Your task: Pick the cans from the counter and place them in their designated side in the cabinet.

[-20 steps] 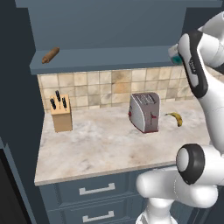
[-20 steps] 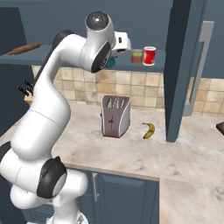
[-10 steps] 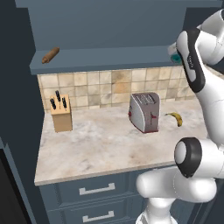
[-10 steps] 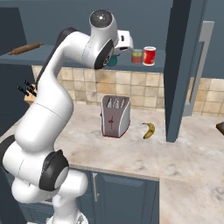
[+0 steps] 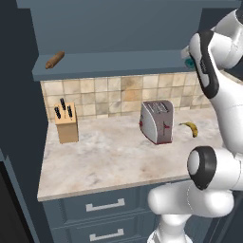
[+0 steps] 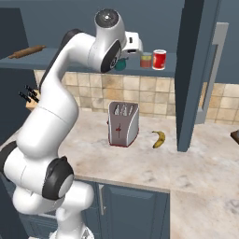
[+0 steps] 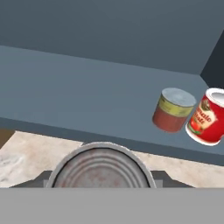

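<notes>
Hand view showed the grey metal top of the teal-labelled can (image 7: 100,168) close under the camera, with the gripper (image 7: 100,177) clamped on it — the dark fingertips sat at either side of the rim. Ahead lay the cabinet shelf (image 7: 78,96), and on it the shorter can with the red-orange and yellow-green label (image 7: 173,110) stood upright just beside the red can with white bands (image 7: 207,117).

In the right base view the held can (image 6: 121,64) peeked out teal beneath the hand at shelf height, left of those two cans. The counter (image 6: 154,161) below carried a toaster (image 6: 123,123) and a banana (image 6: 158,138).

I judged the can rigid and fairly light, its smooth wall somewhat slippery — a hold across the middle of the body, as it looked to be, suits it best.

Against the picture half a second earlier, the arm's upper joint had shifted slightly toward the shelf; the shelved cans had not moved.
</notes>
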Robot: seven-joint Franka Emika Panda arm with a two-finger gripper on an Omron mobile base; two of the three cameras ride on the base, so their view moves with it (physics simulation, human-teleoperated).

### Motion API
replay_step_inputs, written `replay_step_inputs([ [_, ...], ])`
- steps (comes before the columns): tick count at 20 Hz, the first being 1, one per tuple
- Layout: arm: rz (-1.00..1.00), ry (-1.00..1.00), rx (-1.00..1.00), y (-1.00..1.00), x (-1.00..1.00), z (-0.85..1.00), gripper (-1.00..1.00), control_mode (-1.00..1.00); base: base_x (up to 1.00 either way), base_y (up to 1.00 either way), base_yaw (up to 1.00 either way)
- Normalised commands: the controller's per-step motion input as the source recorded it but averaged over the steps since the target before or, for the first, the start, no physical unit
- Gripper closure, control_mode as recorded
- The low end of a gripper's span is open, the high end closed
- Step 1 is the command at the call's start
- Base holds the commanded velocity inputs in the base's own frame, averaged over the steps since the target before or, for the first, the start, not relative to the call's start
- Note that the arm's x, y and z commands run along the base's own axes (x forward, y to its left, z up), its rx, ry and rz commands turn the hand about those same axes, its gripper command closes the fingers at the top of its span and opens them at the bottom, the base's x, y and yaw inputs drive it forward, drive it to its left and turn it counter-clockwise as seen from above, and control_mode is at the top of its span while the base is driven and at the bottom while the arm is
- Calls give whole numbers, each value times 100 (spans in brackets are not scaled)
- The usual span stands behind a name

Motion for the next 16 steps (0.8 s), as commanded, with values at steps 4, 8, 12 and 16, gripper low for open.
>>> replay_step_inputs([
  [4,-4,6,0,0,13,0,100,-100,0,0,0],
  [8,-3,4,0,0,16,5,100,-100,0,0,0],
  [12,-1,3,0,0,20,9,100,-100,0,0,0],
  [16,-1,3,0,0,20,1,100,-100,0,0,0],
])
